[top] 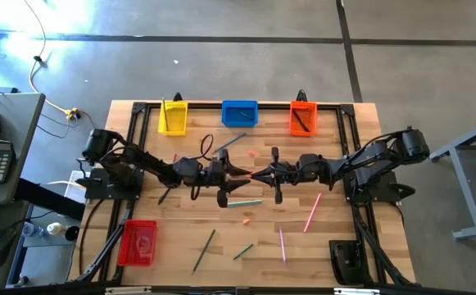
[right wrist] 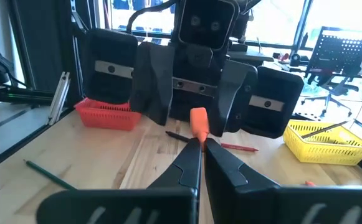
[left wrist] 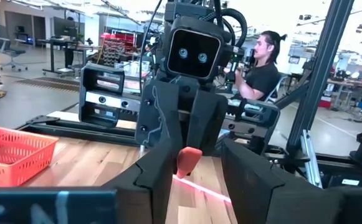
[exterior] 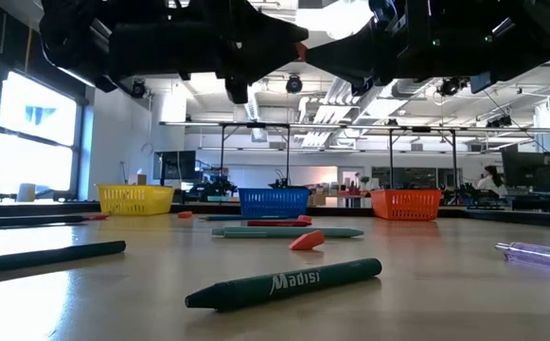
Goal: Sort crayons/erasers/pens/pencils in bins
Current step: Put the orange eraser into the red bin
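Both arms meet above the table's middle, fingertips facing each other. My right gripper (top: pixel 259 174) (right wrist: pixel 202 147) is shut on a small orange-red eraser (right wrist: pixel 197 121) (left wrist: pixel 188 159). My left gripper (top: pixel 243 172) (left wrist: pixel 196 171) is open, and its fingers stand on either side of that eraser without plainly touching it. The yellow bin (top: pixel 172 116), blue bin (top: pixel 239 113) and orange bin (top: pixel 302 117) line the far edge. The red bin (top: pixel 138 242) sits near the front left corner. My right gripper pinches the eraser's near end (right wrist: pixel 199 135) between its two shut fingertips. The fingers come level, from the table's right side. The eraser sticks out past the fingertips, lifted clear of the table, between the left gripper's open fingers.
Lying on the table are pink pens (top: pixel 312 211) (top: pixel 282 243), green pencils (top: pixel 204 250) (top: pixel 243 251), a teal stick (top: pixel 244 202) (exterior: pixel 289 232), a green crayon (exterior: pixel 284 282) and loose erasers (top: pixel 247 220) (exterior: pixel 306 241). The orange and yellow bins each hold a stick.
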`<action>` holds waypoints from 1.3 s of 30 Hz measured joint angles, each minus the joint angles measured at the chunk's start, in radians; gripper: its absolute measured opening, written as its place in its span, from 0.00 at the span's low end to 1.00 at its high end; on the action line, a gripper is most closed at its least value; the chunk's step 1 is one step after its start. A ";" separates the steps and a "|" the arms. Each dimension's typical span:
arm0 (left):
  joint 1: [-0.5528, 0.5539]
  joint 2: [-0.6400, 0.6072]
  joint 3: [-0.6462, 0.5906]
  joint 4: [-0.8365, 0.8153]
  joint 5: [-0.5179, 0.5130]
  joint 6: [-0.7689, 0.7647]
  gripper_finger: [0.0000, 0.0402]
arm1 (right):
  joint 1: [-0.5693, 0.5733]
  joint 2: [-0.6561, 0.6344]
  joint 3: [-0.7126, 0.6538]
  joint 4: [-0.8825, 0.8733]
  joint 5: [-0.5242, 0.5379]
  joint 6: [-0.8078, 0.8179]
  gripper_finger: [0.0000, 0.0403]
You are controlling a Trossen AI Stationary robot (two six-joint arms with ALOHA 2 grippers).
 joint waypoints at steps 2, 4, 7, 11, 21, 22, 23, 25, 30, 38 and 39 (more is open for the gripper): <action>0.000 0.000 0.000 0.000 0.001 0.016 0.26 | 0.000 0.000 0.000 0.002 0.000 0.000 0.00; 0.000 0.000 0.000 0.000 0.002 0.032 0.21 | 0.000 0.000 0.000 0.002 -0.001 0.000 0.00; 0.001 0.000 0.000 0.000 0.011 0.051 0.12 | 0.001 0.000 0.000 0.003 -0.003 0.000 0.00; 0.001 0.000 0.000 0.000 0.021 0.068 0.03 | 0.002 0.000 0.000 0.004 -0.007 0.017 0.01; 0.000 -0.009 -0.001 0.017 0.002 0.105 0.02 | 0.001 -0.001 0.000 -0.001 0.008 0.072 0.22; 0.000 -0.013 -0.001 0.018 -0.003 0.115 0.02 | 0.001 -0.001 0.000 -0.004 0.016 0.073 0.25; 0.000 -0.019 -0.001 0.013 -0.011 0.122 0.02 | 0.001 -0.001 0.000 -0.009 0.020 0.076 0.28; 0.000 -0.041 -0.002 -0.011 -0.022 0.135 0.02 | 0.001 -0.001 0.000 -0.025 0.038 0.079 0.34; -0.005 -0.153 -0.002 -0.221 -0.029 0.135 0.01 | -0.006 -0.001 0.000 -0.083 0.066 0.063 0.42; -0.107 -0.461 -0.001 -0.797 -0.047 -0.038 0.01 | -0.022 -0.001 0.000 -0.164 0.075 0.043 0.31; -0.128 -0.495 -0.001 -0.876 -0.067 -0.078 0.01 | -0.022 -0.001 0.000 -0.175 0.085 0.036 0.28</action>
